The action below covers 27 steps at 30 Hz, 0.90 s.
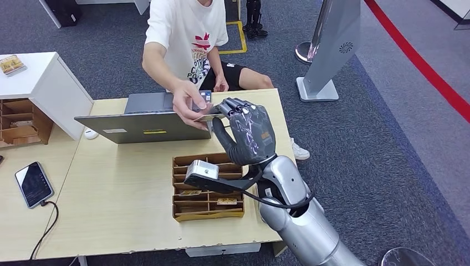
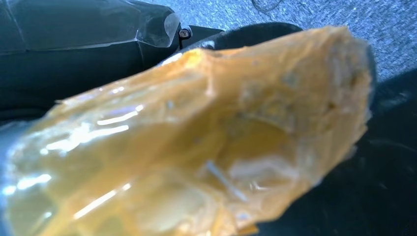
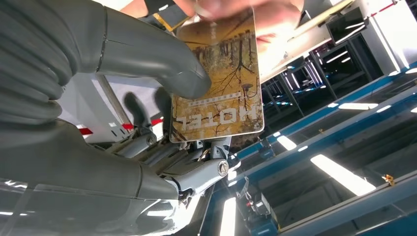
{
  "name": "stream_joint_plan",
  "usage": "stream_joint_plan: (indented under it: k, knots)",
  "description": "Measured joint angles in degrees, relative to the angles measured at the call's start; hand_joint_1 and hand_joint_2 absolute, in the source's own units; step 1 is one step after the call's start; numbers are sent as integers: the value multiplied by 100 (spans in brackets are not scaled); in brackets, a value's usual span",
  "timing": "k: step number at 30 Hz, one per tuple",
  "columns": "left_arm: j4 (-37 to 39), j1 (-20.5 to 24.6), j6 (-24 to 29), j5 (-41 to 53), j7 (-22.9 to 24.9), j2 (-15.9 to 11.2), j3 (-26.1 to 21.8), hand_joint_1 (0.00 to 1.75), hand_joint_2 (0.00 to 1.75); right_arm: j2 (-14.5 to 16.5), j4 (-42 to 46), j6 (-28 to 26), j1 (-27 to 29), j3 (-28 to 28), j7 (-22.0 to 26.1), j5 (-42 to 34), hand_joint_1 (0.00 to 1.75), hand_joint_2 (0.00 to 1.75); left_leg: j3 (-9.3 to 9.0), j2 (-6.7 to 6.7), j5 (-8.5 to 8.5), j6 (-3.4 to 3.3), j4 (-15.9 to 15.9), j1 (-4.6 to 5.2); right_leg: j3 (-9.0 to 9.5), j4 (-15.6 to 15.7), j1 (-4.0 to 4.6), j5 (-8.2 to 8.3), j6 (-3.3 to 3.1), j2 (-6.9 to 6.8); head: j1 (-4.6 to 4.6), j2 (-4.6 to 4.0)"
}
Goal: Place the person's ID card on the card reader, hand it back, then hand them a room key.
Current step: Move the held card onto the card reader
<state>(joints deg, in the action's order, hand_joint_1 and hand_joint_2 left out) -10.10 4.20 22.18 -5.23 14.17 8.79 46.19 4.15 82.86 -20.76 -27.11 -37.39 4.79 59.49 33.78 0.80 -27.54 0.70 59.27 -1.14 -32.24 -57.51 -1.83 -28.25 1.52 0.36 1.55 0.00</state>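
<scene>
A pale wooden table (image 1: 127, 188) stood on grey carpet (image 1: 377, 144) when I took this reading from my head camera, a red line (image 1: 421, 64) crossing the floor at the far right and a grey kiosk stand (image 1: 330, 50) beyond the table's corner. On the table sat an open laptop (image 1: 147, 119), a brown cardboard tray (image 1: 206, 188) split into narrow slots with cards in a few of them, a white mouse (image 1: 91, 133) and a dark phone (image 1: 34, 183) on a cable. A white cabinet (image 1: 41, 91) with wooden shelves stood at the left.

The right hand (image 1: 249, 133), dark and glossy on a silver arm, was raised over the laptop's edge. Its thumb (image 3: 162, 59) pressed a room key (image 3: 219, 83) against the fingers behind it, while the seated person's hand (image 1: 188, 102) pinched the card's far end; both had hold of it. The key was a flat rectangle printed with yellow trees and the word HOTEL.

The left wrist camera gave me a blurred amber shape (image 2: 196, 142), possibly a wrapped cover, so I could not tell how the left hand stood.
</scene>
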Motion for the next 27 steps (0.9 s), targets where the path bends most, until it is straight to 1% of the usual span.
stream_joint_plan:
  k: [22, 25, 27]
  knots:
    - [-2, 4, 9, 8, 37, -15, 27, 0, 0, 1, -40, 73, 61, 46, 7, -148, 175, 175, 0, 0, 0, 0, 0, 0, 0, 0, 0, 0, 0, 0, 0, 0]
    - [-2, -4, 45, -30, 16, -17, 27, 0, 0, 2, 21, 86, 146, 99, 109, -479, 175, 175, 0, 0, 0, 0, 0, 0, 0, 0, 0, 0, 0, 0, -1, 0]
    - [-2, -17, 92, -107, -49, -16, 25, 0, 0, 2, 164, 199, 275, 166, 288, -1055, 175, 175, 0, 0, 0, 0, 0, 0, 0, 0, 0, 0, 0, 0, -1, 0]
